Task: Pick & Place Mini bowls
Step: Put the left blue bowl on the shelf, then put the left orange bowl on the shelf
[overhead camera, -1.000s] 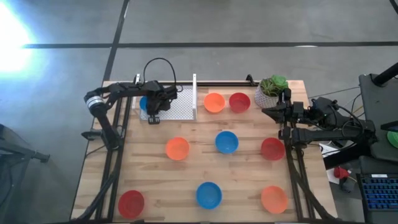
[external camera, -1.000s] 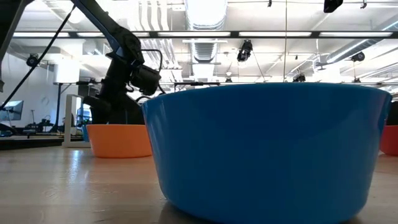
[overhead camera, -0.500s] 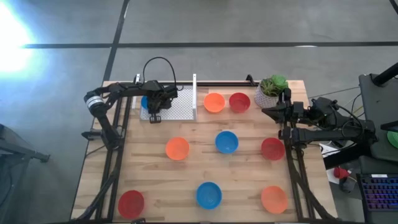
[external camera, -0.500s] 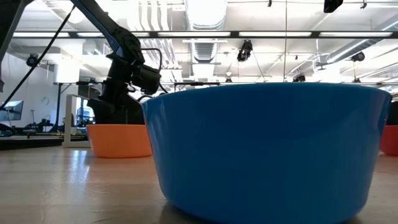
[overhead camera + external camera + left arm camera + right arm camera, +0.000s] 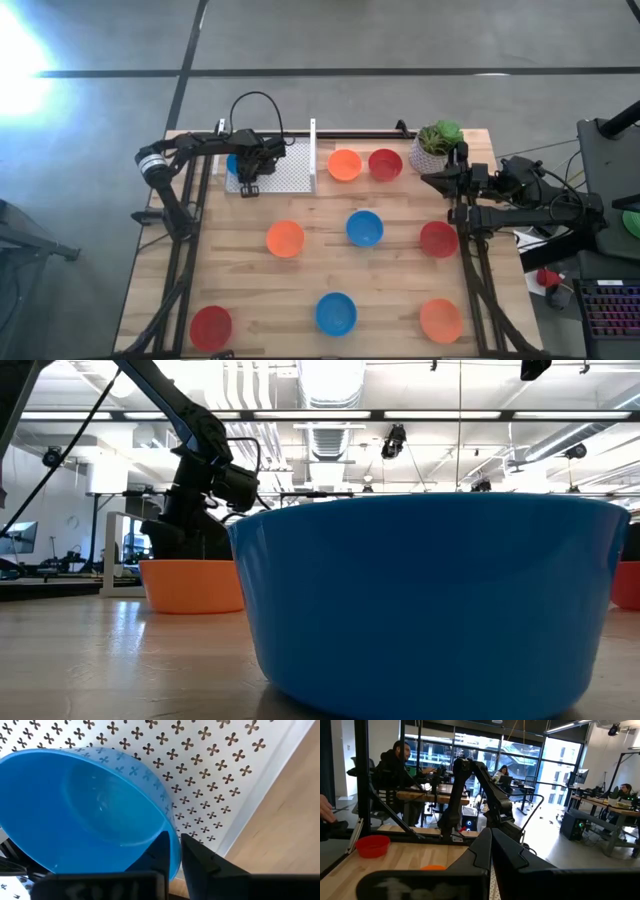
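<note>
Straddling blue bowl [image 5: 90,815] rim, left pincer [image 5: 172,851]

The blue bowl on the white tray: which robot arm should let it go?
The left. Its gripper straddles the blue bowl rim over the white tray. The right gripper waits shut by the plant pot.

Three red bowls [image 5: 385,164], three orange bowls [image 5: 344,164], three blue bowls [image 5: 364,228].
</note>
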You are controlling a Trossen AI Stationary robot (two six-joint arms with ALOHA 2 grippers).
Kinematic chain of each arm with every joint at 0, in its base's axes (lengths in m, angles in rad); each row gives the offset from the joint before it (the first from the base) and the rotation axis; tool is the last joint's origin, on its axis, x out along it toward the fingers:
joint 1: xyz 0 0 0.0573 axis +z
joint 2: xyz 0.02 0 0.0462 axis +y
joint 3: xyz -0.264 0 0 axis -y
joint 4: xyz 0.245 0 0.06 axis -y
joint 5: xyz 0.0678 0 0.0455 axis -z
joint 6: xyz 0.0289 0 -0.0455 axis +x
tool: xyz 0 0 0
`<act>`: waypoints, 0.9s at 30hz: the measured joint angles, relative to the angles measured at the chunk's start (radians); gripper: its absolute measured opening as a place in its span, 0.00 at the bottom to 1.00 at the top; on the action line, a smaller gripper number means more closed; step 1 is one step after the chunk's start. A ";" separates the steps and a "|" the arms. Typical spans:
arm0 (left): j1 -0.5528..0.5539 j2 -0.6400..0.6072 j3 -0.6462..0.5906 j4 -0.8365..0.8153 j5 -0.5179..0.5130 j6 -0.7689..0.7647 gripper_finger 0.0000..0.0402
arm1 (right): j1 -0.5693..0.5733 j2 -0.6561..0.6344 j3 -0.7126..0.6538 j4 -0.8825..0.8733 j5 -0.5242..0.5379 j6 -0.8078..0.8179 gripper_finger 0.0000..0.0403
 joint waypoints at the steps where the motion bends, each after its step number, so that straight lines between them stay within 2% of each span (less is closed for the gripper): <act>1: 0.000 0.000 0.000 0.001 -0.004 0.000 0.12 | 0.000 0.000 0.000 0.000 0.000 0.000 0.02; 8: 0.000 0.000 0.000 0.003 -0.024 -0.006 0.18 | 0.000 0.000 0.000 0.000 0.000 -0.002 0.02; 12: 0.000 0.000 0.007 -0.008 -0.068 -0.017 0.18 | 0.000 0.000 0.000 0.000 0.000 -0.003 0.02; 27: -0.002 -0.003 0.127 -0.106 -0.070 0.001 0.18 | 0.000 0.000 0.000 0.000 0.000 -0.002 0.02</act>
